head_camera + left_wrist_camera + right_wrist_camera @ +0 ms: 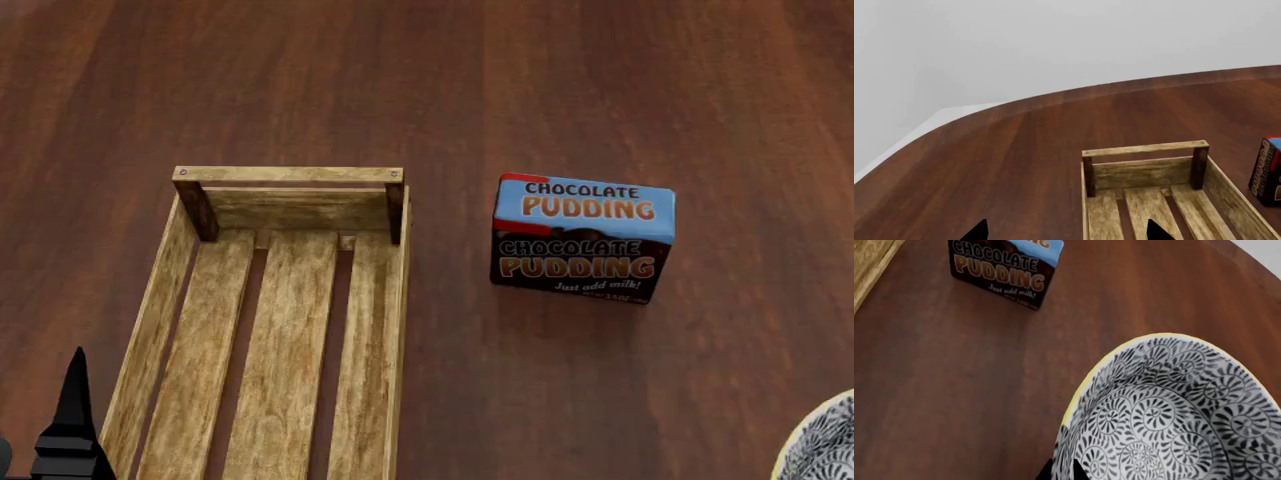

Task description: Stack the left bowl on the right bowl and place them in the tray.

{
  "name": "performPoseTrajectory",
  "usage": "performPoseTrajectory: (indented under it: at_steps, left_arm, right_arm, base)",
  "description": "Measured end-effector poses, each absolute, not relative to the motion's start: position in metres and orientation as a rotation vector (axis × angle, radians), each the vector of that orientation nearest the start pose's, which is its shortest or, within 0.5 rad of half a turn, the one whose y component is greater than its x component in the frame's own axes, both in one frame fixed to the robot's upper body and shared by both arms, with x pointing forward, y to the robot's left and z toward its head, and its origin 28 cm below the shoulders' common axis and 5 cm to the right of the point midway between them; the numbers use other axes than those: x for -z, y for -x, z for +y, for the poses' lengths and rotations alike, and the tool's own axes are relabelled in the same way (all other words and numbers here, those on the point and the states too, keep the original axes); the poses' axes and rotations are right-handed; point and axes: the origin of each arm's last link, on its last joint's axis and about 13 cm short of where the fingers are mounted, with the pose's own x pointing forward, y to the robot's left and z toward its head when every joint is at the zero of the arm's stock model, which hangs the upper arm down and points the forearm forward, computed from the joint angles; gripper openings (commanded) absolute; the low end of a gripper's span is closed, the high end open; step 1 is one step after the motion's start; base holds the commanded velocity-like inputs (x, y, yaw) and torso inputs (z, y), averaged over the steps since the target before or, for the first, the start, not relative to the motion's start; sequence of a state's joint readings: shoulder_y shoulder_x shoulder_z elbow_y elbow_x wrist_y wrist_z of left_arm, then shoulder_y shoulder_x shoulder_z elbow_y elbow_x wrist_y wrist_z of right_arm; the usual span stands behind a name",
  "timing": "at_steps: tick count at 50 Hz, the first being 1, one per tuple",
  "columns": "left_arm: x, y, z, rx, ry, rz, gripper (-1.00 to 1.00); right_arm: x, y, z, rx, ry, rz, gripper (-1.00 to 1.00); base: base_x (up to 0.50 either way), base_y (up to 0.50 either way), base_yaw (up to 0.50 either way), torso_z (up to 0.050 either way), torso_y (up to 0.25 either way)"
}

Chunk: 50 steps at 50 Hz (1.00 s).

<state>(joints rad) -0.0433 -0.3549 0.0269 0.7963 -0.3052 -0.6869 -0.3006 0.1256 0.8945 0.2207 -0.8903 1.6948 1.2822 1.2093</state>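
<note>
Judging by its glazed look, your bowl (1174, 415) was rigid, slick, breakable; grip the rim. Left pincer (1067, 232) gaped; right pincer's state: cannot tell.

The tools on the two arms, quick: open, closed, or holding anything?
Left tool: open, tips apart at the tray's left edge, holding nothing.
Right tool: at the patterned bowl's rim; open or closed cannot be told.

Hovering above the table (1021, 150), with two dark fingertips (977, 231) spread apart over the wood. Looking into the tray (1145, 172), sitting at five o'clock, slats bare. Glimpsing the pudding box (1265, 170) standing at three o'clock, just beside the tray.
</note>
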Motion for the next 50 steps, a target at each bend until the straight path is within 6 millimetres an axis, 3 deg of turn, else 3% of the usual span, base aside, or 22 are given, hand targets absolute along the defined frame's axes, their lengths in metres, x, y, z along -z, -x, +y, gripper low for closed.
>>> performPoseTrajectory:
  at_steps: [50]
  left_arm:
    - [-0.143,-0.184,0.233,-0.044,-0.119,-0.129,1.00]
  right_arm:
    - [-0.169,-0.098,-0.208,0.320,0.274,0.521,-1.00]
  base:
    - [0.00,0.00,0.00,0.000,0.000]
